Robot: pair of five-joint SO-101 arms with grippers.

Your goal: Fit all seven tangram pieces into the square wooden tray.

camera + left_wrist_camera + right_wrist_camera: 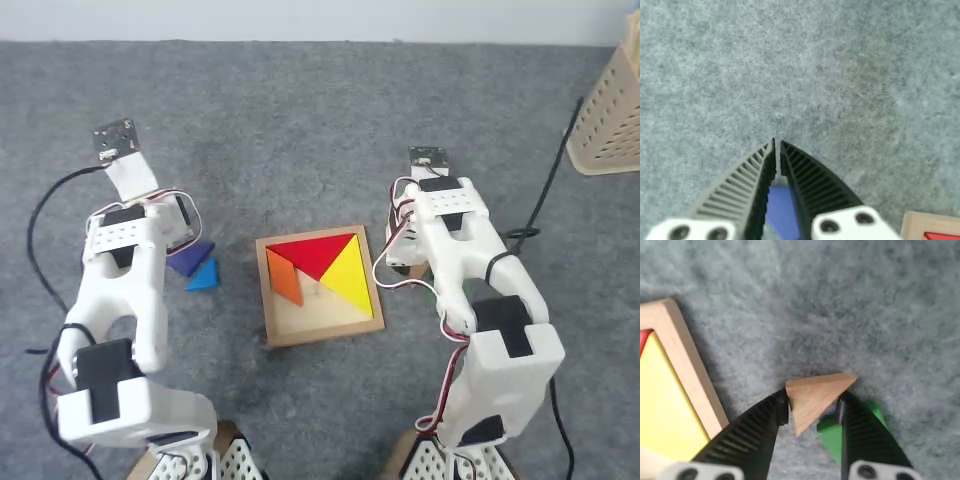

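Three coloured pieces lie in the square wooden tray [325,312], which sits mid-counter between my two arms, turned slightly off square. It is pale wood with a raised rim, and much of its near half is bare. The red triangle [318,253] has its long edge along the far rim, its tip pointing near, toward the tray's middle. The yellow triangle [352,280] has its long edge along the right rim, tip pointing left. The orange piece [283,277] lies by the left rim, its long axis running far to near.

On the grey, carpet-like counter [300,130] left of the tray lie a dark blue piece [190,257] and, touching it on the near side, a light blue triangle [204,276].

My right gripper [811,402] is just right of the tray, its fingers pinching a plain wooden triangle [815,392] by two sides, one corner poking out past them. A green piece [830,435] lies on the counter partly under one finger.

My left gripper [777,145] is low over the counter by the blue pieces, its fingers pressed almost together at the tips.
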